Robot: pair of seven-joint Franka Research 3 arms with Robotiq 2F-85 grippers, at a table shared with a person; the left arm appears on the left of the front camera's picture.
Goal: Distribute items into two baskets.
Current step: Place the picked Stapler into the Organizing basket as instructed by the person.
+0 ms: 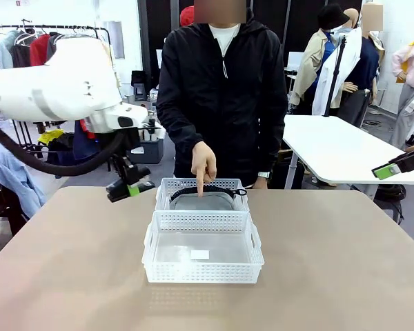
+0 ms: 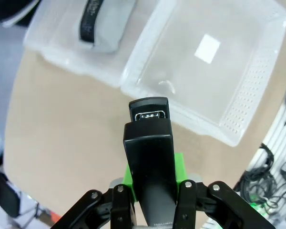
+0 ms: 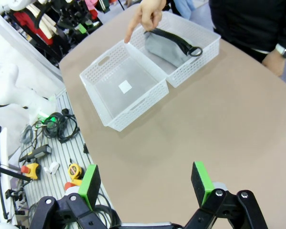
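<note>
My left gripper point(image 1: 131, 187) hangs above the table, left of the baskets, shut on the black stapler point(image 2: 149, 138), which sticks out past its fingertips point(image 2: 152, 174). The smaller far basket point(image 1: 163, 196) holds the grey pouch point(image 1: 201, 201) with its black zipper edge; the pouch point(image 2: 102, 26) also lies in that basket point(image 2: 52, 52) in the left wrist view. The larger near basket point(image 1: 202, 274) has only a white label on its floor. My right gripper point(image 3: 145, 183) stands open, high off the table's right side point(image 1: 390, 169), looking down at both baskets point(image 3: 109, 112) and the pouch point(image 3: 169, 45).
A person in a black jacket stands at the far side, one hand point(image 1: 203, 165) pointing a finger down into the far basket. Bare tabletop point(image 1: 69, 262) surrounds the baskets. Tools and cables lie on a rail point(image 3: 47, 143) beside the table.
</note>
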